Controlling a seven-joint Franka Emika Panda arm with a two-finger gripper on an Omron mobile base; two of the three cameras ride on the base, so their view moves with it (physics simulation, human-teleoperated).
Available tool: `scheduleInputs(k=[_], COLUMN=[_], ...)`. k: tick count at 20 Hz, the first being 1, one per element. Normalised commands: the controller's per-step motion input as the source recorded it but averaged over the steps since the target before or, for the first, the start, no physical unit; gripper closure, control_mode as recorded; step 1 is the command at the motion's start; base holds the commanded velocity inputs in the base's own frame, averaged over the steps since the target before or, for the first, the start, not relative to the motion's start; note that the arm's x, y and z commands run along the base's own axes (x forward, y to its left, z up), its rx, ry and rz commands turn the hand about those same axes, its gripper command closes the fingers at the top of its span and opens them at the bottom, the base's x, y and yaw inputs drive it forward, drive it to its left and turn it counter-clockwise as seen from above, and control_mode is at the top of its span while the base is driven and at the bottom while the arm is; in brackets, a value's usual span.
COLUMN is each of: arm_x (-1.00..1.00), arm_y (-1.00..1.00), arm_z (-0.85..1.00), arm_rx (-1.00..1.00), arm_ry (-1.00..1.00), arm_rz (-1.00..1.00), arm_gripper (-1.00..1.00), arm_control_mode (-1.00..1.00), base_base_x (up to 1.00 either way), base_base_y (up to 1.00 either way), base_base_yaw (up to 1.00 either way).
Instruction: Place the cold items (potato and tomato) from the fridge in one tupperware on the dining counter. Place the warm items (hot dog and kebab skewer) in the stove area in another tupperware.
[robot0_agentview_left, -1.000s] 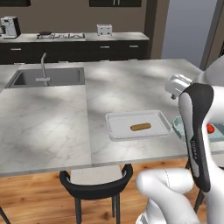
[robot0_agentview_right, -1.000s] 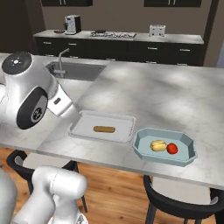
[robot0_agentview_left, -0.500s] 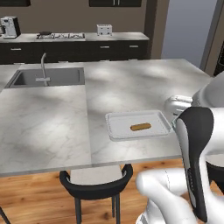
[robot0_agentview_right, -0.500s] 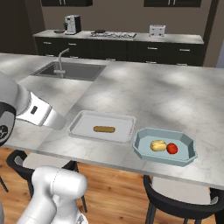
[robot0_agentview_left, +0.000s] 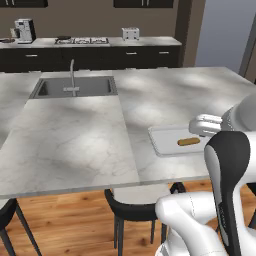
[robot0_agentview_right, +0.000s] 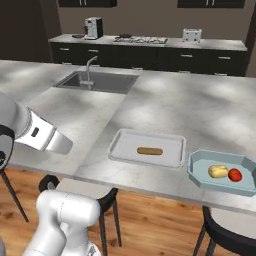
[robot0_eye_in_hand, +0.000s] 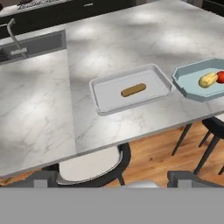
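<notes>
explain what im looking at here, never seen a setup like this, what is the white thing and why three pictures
The white thing is a robot arm on a driving base, in a computer-rendered kitchen. Two pictures come from cameras on the base, behind the arm to its left and right. The third looks out from the arm's hand; its tool is open and holds nothing. On the marble counter sit a pale tray-like tupperware holding a hot dog, and a blue tupperware holding a potato and a tomato. A sink is set farther back.

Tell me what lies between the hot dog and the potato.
Right base view: the white tupperware's rim, a strip of bare counter, then the blue tupperware's wall separate hot dog and potato.
</notes>
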Motion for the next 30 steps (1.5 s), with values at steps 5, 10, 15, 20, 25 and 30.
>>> scheduleInputs(k=[5,10,15,20,25,30], arm_x=[0.0,0.0,0.0,0.0,0.0,0.0], arm_y=[0.0,0.0,0.0,0.0,0.0,0.0], arm_z=[0.0,0.0,0.0,0.0,0.0,0.0], arm_rx=[0.0,0.0,0.0,0.0,0.0,0.0], arm_ry=[0.0,0.0,0.0,0.0,0.0,0.0], arm_rz=[0.0,0.0,0.0,0.0,0.0,0.0], arm_gripper=[-1.0,-1.0,-1.0,-1.0,-1.0,-1.0], arm_control_mode=[1.0,1.0,1.0,1.0,1.0,1.0], base_base_x=[-0.52,-0.53,-0.3,-0.18,-0.14,-0.11], base_base_y=[1.0,1.0,1.0,1.0,1.0,1.0], base_base_yaw=[0.01,0.07,0.0,0.0,0.0,0.0])
